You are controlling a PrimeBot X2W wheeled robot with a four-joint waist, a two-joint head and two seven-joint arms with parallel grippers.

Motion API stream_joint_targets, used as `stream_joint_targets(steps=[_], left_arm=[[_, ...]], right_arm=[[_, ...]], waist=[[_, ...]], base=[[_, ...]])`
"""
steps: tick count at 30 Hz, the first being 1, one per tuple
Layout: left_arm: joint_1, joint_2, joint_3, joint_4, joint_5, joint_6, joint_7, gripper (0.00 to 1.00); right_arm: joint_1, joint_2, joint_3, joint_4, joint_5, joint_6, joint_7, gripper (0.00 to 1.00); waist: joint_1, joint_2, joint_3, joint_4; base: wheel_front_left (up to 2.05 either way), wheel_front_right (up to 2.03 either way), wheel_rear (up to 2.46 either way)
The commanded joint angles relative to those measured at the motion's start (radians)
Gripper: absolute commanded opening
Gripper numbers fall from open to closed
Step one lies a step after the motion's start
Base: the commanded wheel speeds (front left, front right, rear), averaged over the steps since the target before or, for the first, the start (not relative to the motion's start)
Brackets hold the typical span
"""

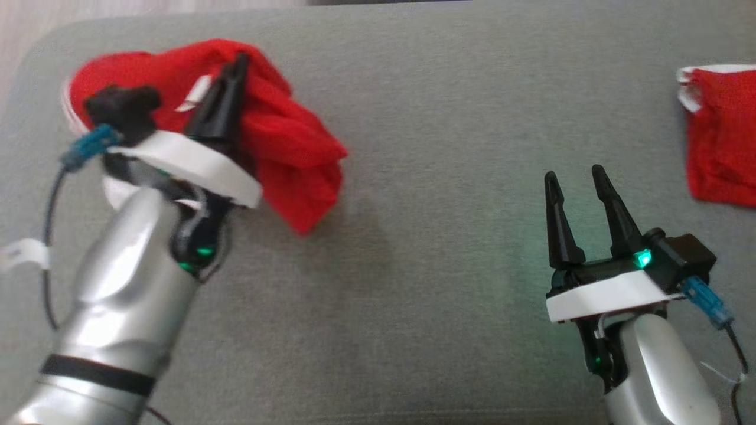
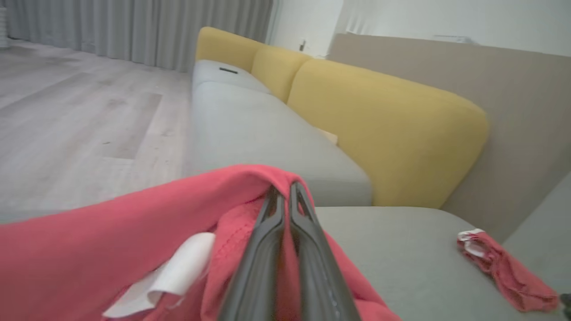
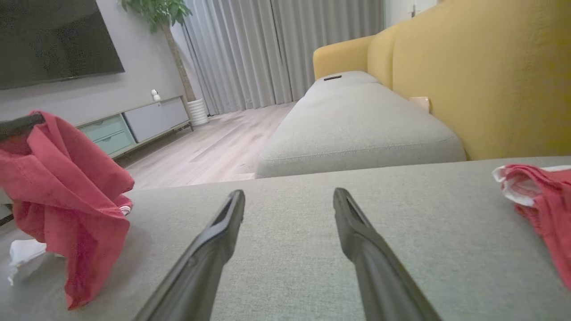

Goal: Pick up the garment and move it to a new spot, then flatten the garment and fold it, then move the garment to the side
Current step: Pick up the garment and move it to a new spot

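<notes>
At the left, the left end effector [image 1: 237,62] is clamped shut on a fold of the red garment [image 1: 289,153]. The cloth is bunched around and below the fingertips and hangs from them, mostly lifted off the grey cushion [image 1: 413,277] — a hold suited to carrying it to a new spot, judged to be the step in hand. A white label [image 1: 198,94] is seen just beside the fingers. Further right, the right end effector [image 1: 576,174] is held low over bare cushion with fingers apart and nothing between them — probably ready for flattening. To its right, well apart, a second red garment [image 1: 723,136] lies on the cushion.
</notes>
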Motion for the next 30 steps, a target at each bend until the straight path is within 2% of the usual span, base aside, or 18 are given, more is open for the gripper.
stream_joint_targets(steps=[1, 6, 13, 19, 22, 23, 24, 30], left_arm=[[-0.032, 0.0, 0.036, -0.058, 0.018, 0.008, -0.012, 0.0], [-0.022, -0.083, 0.019, -0.091, 0.048, 0.031, -0.012, 0.0], [-0.056, -0.162, -0.002, -0.082, 0.084, 0.052, -0.012, 0.0], [-0.135, -0.199, -0.018, -0.052, 0.107, 0.066, -0.012, 0.0], [-0.169, -0.206, -0.055, 0.008, 0.09, 0.065, -0.004, 0.0], [-0.182, -0.206, -0.078, 0.033, 0.09, 0.062, 0.003, 0.92], [-0.193, -0.207, -0.098, 0.05, 0.086, 0.061, 0.002, 1.0], [-0.208, -0.207, -0.145, 0.128, 0.046, 0.077, -0.008, 1.0]], right_arm=[[-0.004, -0.002, 0.027, -0.023, 0.007, -0.001, -0.014, 1.0], [-0.011, -0.002, 0.04, -0.013, 0.022, -0.001, -0.019, 1.0], [-0.025, -0.002, 0.07, -0.005, 0.046, -0.001, -0.022, 1.0], [-0.052, -0.002, 0.092, -0.016, 0.069, -0.001, -0.022, 1.0], [-0.059, -0.002, 0.097, -0.018, 0.076, -0.001, -0.022, 1.0], [-0.06, -0.002, 0.097, -0.017, 0.077, -0.001, -0.022, 1.0], [-0.061, -0.002, 0.098, -0.016, 0.079, -0.001, -0.022, 1.0], [-0.059, -0.002, 0.08, -0.022, 0.082, -0.001, -0.022, 1.0]], waist=[[0.0, 0.0, -0.013, -0.038], [0.0, 0.0, -0.006, -0.094], [0.0, 0.0, 0.014, -0.17], [0.0, 0.0, 0.04, -0.238], [0.0, 0.0, 0.044, -0.262], [0.0, 0.0, 0.045, -0.266], [0.0, 0.0, 0.046, -0.27], [0.0, 0.0, 0.042, -0.253]], base=[[0.0, 0.0, 0.0], [0.0, 0.0, 0.0], [0.0, 0.0, 0.0], [0.0, 0.0, 0.0], [0.0, 0.0, 0.0], [0.0, 0.0, 0.0], [0.0, 0.0, 0.0], [0.0, 0.0, 0.0]])
